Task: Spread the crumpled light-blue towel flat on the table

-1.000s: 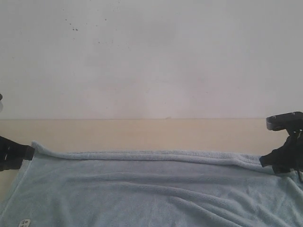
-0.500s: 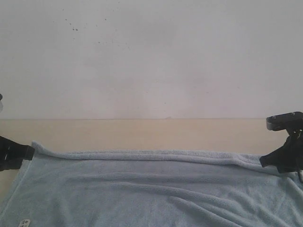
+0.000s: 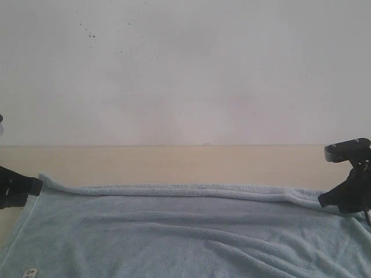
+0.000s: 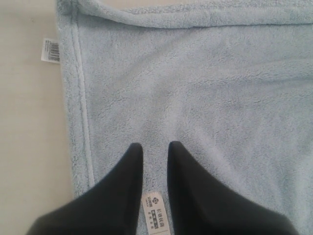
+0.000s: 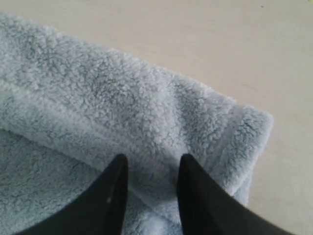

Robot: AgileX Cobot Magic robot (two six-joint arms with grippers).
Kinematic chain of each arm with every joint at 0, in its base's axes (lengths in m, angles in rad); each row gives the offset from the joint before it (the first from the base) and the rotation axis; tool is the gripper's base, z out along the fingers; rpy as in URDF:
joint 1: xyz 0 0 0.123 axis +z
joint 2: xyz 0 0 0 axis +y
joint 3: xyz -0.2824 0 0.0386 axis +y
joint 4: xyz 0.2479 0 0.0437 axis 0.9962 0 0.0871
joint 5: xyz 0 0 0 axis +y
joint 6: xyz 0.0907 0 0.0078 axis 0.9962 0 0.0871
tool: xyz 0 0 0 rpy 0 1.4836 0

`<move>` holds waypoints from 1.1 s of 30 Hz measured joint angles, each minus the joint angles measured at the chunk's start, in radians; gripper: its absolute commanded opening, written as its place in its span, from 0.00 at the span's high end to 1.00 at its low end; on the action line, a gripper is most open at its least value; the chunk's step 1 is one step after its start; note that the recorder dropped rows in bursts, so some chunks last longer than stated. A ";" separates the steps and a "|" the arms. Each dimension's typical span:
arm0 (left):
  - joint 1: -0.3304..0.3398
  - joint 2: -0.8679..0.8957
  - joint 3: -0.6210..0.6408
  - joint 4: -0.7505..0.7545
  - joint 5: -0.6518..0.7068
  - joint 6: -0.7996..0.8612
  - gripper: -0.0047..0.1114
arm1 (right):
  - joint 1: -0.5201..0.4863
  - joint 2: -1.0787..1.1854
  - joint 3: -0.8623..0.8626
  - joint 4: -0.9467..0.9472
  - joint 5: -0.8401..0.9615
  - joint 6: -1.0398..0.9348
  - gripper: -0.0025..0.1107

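The light-blue towel (image 3: 185, 231) lies spread across the beige table (image 3: 174, 165), with its far edge rolled into a long fold (image 3: 191, 190) and soft wrinkles near the front. At the towel's left end sits my left gripper (image 3: 26, 186); in its wrist view the dark fingers (image 4: 132, 181) stand slightly apart over the flat towel (image 4: 205, 93), with a white label (image 4: 157, 218) between them and nothing pinched. My right gripper (image 3: 333, 200) is at the fold's right end. There its fingers (image 5: 115, 191) are sunk into the fluffy folded corner (image 5: 161, 112), and cloth bunches between them.
A white wall (image 3: 185, 69) rises behind the table. A bare strip of table runs between the towel's far fold and the wall. A barcode label (image 4: 50, 50) sticks out from the towel's hemmed edge (image 4: 80, 98). Bare table (image 5: 234, 44) lies beyond the folded corner.
The right arm's upper part has shifted very slightly at the fold's end. The towel and the left gripper have stayed where they were.
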 measured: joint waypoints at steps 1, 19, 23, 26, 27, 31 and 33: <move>0.000 0.000 0.000 0.000 0.000 0.000 0.80 | 0.000 0.000 0.000 0.000 -0.004 0.000 0.76; 0.000 0.000 0.000 0.000 -0.002 0.000 0.80 | 0.000 0.026 0.000 0.000 -0.005 -0.006 0.98; 0.000 0.000 0.000 0.000 -0.002 0.000 0.80 | 0.000 0.016 0.001 0.000 -0.011 -0.006 0.98; 0.000 0.000 0.000 0.000 -0.002 0.000 0.80 | 0.000 -0.014 0.001 0.000 -0.024 -0.006 0.98; 0.000 0.000 0.000 0.000 -0.002 0.000 0.80 | 0.000 -0.024 0.001 0.000 -0.029 -0.006 0.98; 0.000 0.000 0.000 0.000 -0.002 0.000 0.80 | 0.000 -0.056 0.001 0.000 -0.042 -0.012 0.98; 0.000 0.000 0.000 -0.002 -0.002 0.000 0.80 | 0.000 -0.066 0.001 0.000 -0.048 -0.026 0.98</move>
